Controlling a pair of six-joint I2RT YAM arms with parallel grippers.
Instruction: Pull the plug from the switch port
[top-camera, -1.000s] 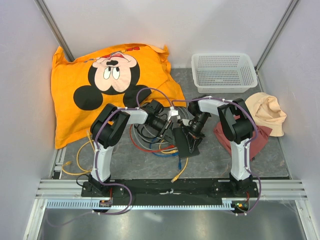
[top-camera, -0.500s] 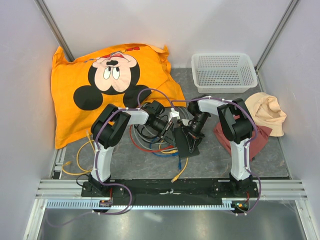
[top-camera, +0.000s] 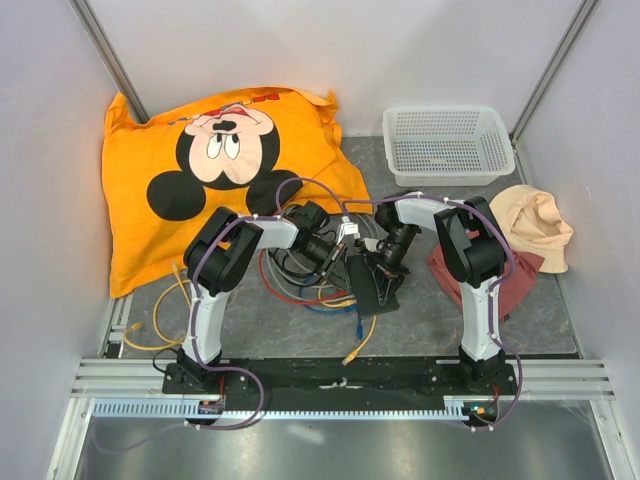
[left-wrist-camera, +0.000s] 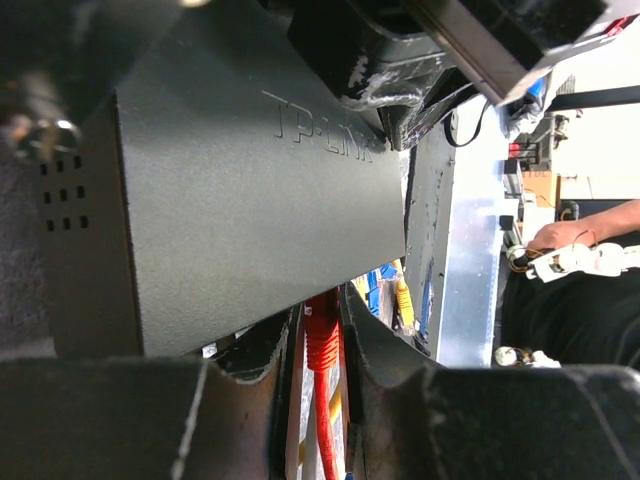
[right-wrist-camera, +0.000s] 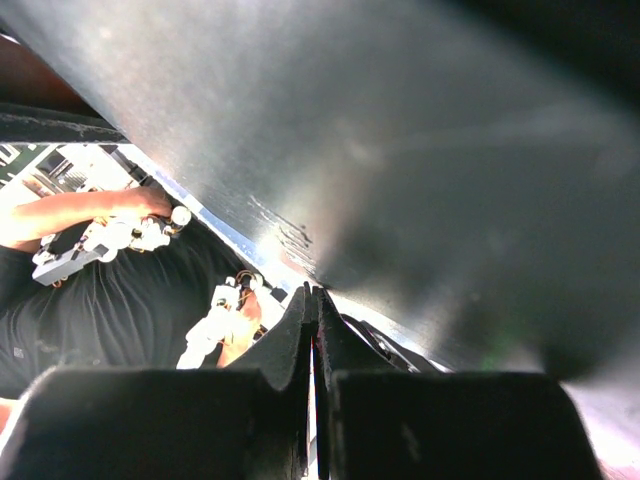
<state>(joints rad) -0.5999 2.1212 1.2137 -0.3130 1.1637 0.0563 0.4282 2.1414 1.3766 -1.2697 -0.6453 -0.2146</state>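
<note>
red plug between left hand fingers, switch adjoining

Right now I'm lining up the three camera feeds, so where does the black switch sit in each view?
Top external: the switch is at centre, tilted, beside the coiled cables.
Left wrist: it fills the left and middle, TP-LINK lettering showing.
Right wrist: it is probably the blurred grey surface across the top and right.
Shared landmark: the red cable, in the top and left wrist views only.
</note>
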